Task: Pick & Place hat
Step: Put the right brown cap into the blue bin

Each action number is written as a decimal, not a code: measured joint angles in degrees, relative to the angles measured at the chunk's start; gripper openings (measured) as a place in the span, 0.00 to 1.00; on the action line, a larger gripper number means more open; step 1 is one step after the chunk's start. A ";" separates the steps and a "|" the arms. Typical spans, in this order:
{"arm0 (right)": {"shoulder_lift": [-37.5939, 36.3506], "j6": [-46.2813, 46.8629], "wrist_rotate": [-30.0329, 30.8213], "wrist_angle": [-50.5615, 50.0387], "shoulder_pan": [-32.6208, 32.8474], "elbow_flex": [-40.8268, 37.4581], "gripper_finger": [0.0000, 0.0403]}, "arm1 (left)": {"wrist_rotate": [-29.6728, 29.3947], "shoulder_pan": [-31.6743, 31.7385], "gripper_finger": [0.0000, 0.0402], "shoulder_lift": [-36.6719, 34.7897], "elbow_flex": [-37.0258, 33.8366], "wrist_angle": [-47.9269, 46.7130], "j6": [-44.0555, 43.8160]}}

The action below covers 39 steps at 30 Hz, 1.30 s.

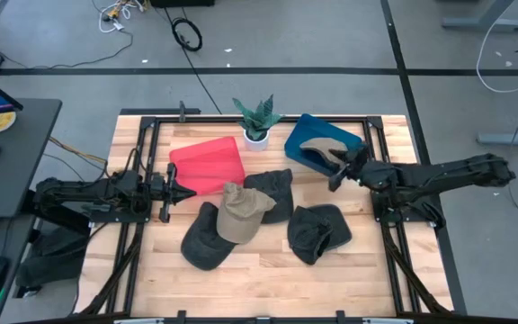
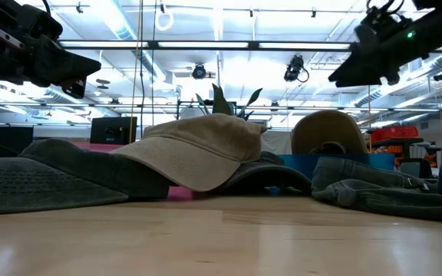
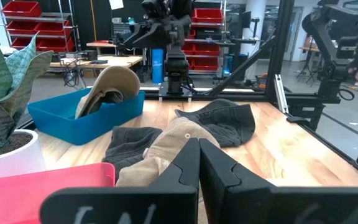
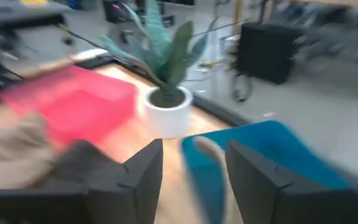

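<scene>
A tan cap [image 1: 244, 211] [image 2: 198, 149] lies on the table with its brim over a dark hat [image 1: 205, 241]. Two more dark hats [image 1: 272, 193] [image 1: 317, 232] lie beside it. A second tan hat [image 1: 320, 146] [image 3: 107, 87] leans upright inside the blue bin [image 1: 297, 144] [image 4: 272, 149]. My right gripper [image 1: 334, 175] [image 4: 192, 168] hovers open and empty above the right part of the bin's near edge. My left gripper [image 1: 187, 192] [image 3: 199, 155] is shut, holds nothing, and waits level in front of the red bin [image 1: 207, 165], pointing at the hats.
A potted plant [image 1: 257, 121] [image 4: 166, 112] stands at the far edge between the red bin and the blue bin. Black frame rails [image 1: 378, 225] run along the table's left and right sides. Bare wood [image 1: 268, 279] shows along the near edge.
</scene>
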 joint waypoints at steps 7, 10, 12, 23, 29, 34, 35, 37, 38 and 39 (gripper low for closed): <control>-5.78 7.41 -5.89 -6.50 -2.03 0.00 0.41 | 0.00 0.00 0.01 -0.01 -0.01 -0.02 -0.02; -6.63 10.58 -0.96 -13.03 -2.98 0.00 0.40 | 0.00 0.00 0.01 -0.01 0.00 -0.01 0.00; -6.57 13.24 0.24 -17.56 -3.71 0.00 0.39 | 0.00 0.00 0.01 0.00 0.00 0.00 0.00; -1.22 20.33 -8.44 -25.17 -6.85 0.02 0.31 | 0.00 0.00 0.01 -0.02 0.00 -0.02 -0.02; 4.70 18.92 -8.68 -19.83 -8.26 0.02 0.28 | 0.00 0.00 0.01 -0.02 0.00 -0.02 0.00; 10.10 14.01 -8.76 -8.23 -9.22 0.02 0.26 | 0.00 0.00 0.01 0.00 0.00 -0.02 -0.02; 11.34 12.94 -8.76 -5.85 -9.41 0.06 0.26 | 0.00 0.00 0.01 -0.01 0.00 -0.01 -0.01; 14.05 11.54 -8.82 -2.50 -10.07 0.11 0.26 | 0.00 0.00 0.01 -0.01 -0.02 -0.02 0.00; 15.35 11.22 -8.81 -1.38 -10.56 0.11 0.25 | 0.00 0.00 0.01 -0.02 -0.01 -0.02 -0.02; 16.76 11.16 -8.81 -0.38 -11.12 0.10 0.25 | 0.00 0.00 0.01 0.00 0.00 -0.02 -0.02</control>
